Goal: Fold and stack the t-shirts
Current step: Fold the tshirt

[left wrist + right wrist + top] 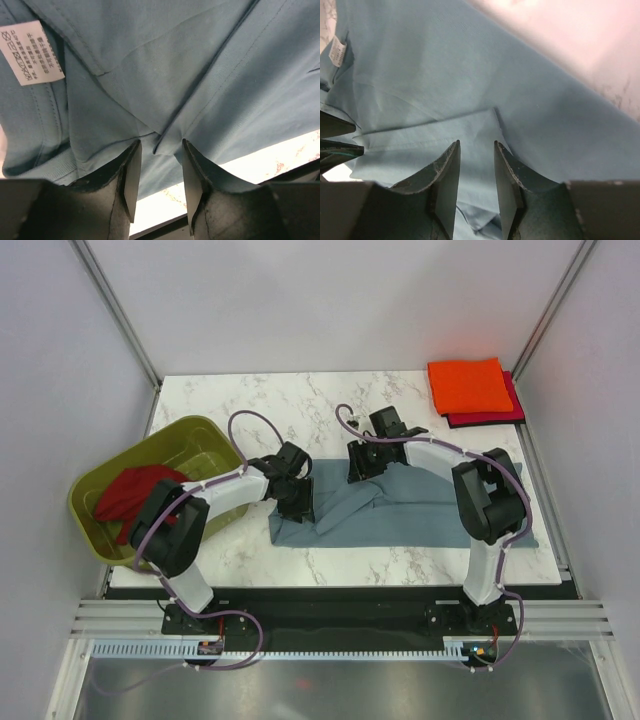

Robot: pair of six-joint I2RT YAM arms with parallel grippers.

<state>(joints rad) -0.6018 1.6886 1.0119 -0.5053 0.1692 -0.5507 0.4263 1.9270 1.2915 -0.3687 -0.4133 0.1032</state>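
The slate blue-grey t-shirt (420, 508) is laid mid-table, long axis L-to-R, directly under both grippers: the left gripper (298, 502) is placed at its left end, the right gripper (358, 470) nr its far-edge middle, each w/ jaws narrowly parted, apparently nothing pinched.

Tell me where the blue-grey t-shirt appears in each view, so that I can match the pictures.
Top external: the blue-grey t-shirt lies crumpled on the middle of the marble table.
Left wrist: the shirt fills nearly the whole picture.
Right wrist: the shirt fills most of it, except the upper right.
Shared landmark: the white care label, upper left in both wrist views; it does not show from the top.
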